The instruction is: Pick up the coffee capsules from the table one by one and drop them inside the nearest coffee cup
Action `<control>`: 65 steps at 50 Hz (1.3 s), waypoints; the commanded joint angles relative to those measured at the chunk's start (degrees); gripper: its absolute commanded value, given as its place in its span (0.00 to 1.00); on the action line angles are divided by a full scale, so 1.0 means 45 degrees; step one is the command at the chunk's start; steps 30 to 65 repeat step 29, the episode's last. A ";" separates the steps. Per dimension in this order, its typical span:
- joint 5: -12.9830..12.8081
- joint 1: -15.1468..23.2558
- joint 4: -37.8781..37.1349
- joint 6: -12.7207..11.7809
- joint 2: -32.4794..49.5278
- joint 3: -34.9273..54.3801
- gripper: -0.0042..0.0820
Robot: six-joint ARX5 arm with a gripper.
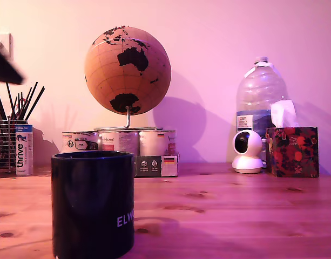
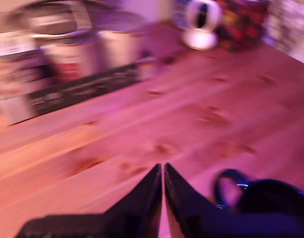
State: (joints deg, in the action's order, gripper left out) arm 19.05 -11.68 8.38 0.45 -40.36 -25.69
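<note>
The coffee cup [image 1: 92, 204] is a glossy black mug with pale lettering, standing near the front of the table [image 1: 235, 216] at the exterior view's left. The wrist view is blurred. In it my gripper [image 2: 162, 171] hangs above the brown planks [image 2: 191, 124], its two dark fingers closed tip to tip with nothing seen between them. The cup's handle [image 2: 230, 187] and dark body [image 2: 275, 198] lie close beside the fingers. A dark blurred piece of the arm [image 1: 3, 67] enters at the exterior view's upper left. No coffee capsule shows in either view.
Behind the cup stand silvery tins [image 1: 122, 143] under a globe [image 1: 127, 70], with a wire pencil holder [image 1: 6, 145] and a "thrive" tube [image 1: 24, 149] at the exterior view's left. A white camera [image 1: 247, 151], a floral tissue box [image 1: 292, 152] and a water bottle [image 1: 259, 94] stand at its right.
</note>
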 commanded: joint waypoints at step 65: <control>-0.0588 0.1044 0.1729 -0.1205 0.6183 0.1540 0.03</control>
